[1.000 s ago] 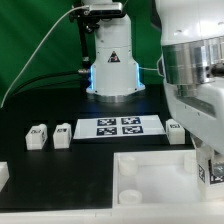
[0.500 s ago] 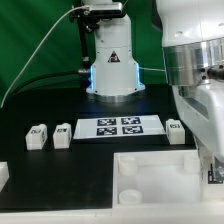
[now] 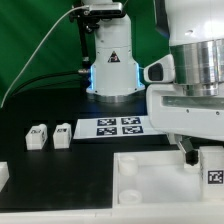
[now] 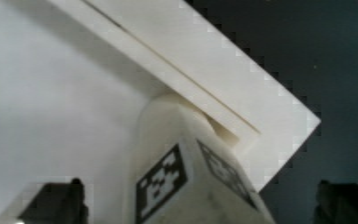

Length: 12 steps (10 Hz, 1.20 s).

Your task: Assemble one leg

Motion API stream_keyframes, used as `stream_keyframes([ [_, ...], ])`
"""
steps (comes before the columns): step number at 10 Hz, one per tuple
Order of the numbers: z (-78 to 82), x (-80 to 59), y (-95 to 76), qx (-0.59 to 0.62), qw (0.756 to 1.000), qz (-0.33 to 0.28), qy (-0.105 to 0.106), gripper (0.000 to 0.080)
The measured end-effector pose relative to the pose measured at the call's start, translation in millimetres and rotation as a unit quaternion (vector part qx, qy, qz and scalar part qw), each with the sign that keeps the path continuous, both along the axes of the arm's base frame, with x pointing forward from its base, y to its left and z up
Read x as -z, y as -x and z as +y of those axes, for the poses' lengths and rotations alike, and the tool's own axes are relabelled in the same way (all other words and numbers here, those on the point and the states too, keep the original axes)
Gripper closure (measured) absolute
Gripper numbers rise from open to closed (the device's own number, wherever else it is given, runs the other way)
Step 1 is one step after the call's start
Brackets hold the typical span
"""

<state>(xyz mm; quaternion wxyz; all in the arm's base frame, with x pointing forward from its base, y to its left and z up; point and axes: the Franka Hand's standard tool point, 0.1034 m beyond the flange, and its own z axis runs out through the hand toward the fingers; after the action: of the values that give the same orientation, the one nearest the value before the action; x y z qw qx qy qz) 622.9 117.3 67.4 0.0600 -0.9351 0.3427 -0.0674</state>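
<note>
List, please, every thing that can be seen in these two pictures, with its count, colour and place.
Legs on the table: two, white with black-and-white tags, side by side near the exterior view's left.
Leg at the gripper: one, white with a tag, between the jaws over the panel's edge; at the exterior view's right.
Panel: one, large, white, tray-like, at the front of the table.
Marker board: one, flat, white, four tags, behind the panel.
White piece: one, at the left edge, cut off; I cannot tell what it is.
Table: one, black.
Backdrop: green.
Robot base: one, white, behind the marker board.
Gripper: one, white and grey, at the exterior view's right.
</note>
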Motion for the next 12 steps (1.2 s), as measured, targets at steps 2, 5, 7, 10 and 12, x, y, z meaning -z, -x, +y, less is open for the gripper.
stream_keyframes([
  [2,2.4,-11.2,-7.1,-0.221,0.974,-0.002,0.051,0.0150],
  [5,4.8,-18.0,-25.0,-0.344,0.936,0.018,0.070,0.0170],
  [7,3.7,-16.8,-23.8,-0.328,0.942,0.021,0.069,0.0299],
  [10,0.4,-17.2,-24.7,-0.193,0.979,0.027,0.051,0.0748],
  [12,-0.3,-16.9,-24.7,-0.099,0.994,0.031,0.039,0.0790],
])
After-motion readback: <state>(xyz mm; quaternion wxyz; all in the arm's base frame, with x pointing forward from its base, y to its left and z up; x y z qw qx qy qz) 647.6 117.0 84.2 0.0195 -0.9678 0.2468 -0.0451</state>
